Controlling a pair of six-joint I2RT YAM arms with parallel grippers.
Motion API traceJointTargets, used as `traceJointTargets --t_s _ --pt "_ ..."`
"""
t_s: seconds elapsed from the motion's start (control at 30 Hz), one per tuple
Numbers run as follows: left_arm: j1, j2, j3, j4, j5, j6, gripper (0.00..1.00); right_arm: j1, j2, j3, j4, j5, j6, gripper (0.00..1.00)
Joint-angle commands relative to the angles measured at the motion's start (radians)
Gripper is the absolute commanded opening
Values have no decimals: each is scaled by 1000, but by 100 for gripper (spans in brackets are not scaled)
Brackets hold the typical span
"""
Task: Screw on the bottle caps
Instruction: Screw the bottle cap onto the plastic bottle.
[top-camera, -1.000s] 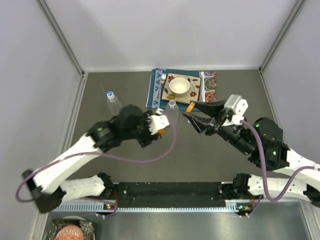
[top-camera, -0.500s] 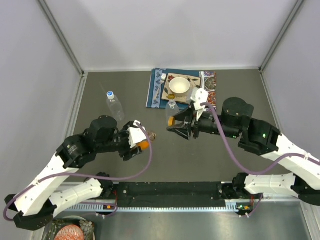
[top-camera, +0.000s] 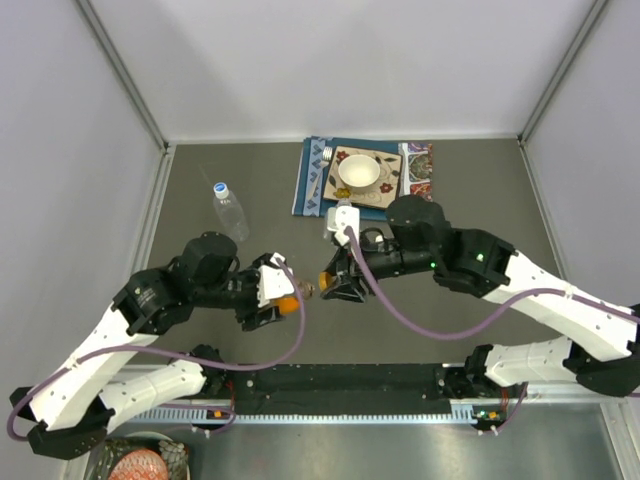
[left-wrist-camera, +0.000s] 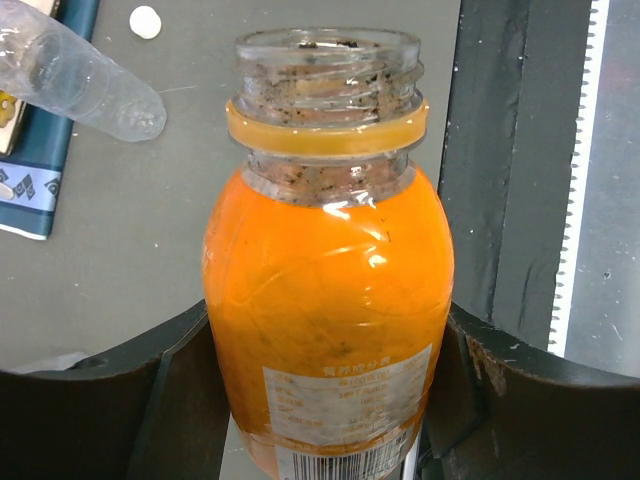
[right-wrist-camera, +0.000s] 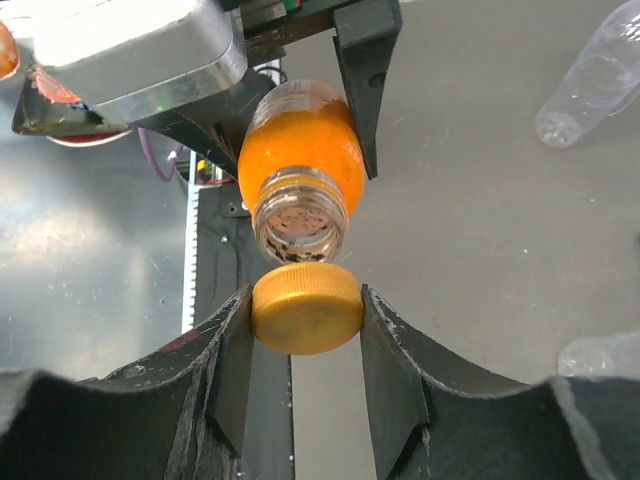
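The squat orange bottle lies sideways above the table, its open threaded neck pointing right, and my left gripper is shut on its body. My right gripper is shut on the orange bottle cap. The cap sits just in front of the bottle's mouth, close to it or touching its rim. One clear bottle with a blue-and-white cap stands at the back left. A second clear bottle without a cap is partly hidden behind my right arm. A white cap lies on the table.
A white bowl sits on a patterned mat at the back centre, with a fork beside it. The black base rail runs along the near edge, between the arm bases. Grey walls close in the table on three sides.
My right arm swung left and brought the orange cap up to the bottle's mouth. My left arm pulled back toward the near side with the orange bottle, then held still.
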Motion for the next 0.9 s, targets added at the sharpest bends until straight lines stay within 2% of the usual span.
traceJointTargets --t_s 0.0,0.17,0.47,0.87 --pt "3 25 39 8 46 21 29 -9 18 44 40 -70 -26 32" --pt "3 28 36 7 55 24 28 -7 12 26 88 -89 -20 36" --pt "3 40 57 -2 69 30 25 -7 29 -18 123 -55 -34 36" --pt "5 67 76 -2 55 34 24 -7 56 -29 148 -104 -4 36"
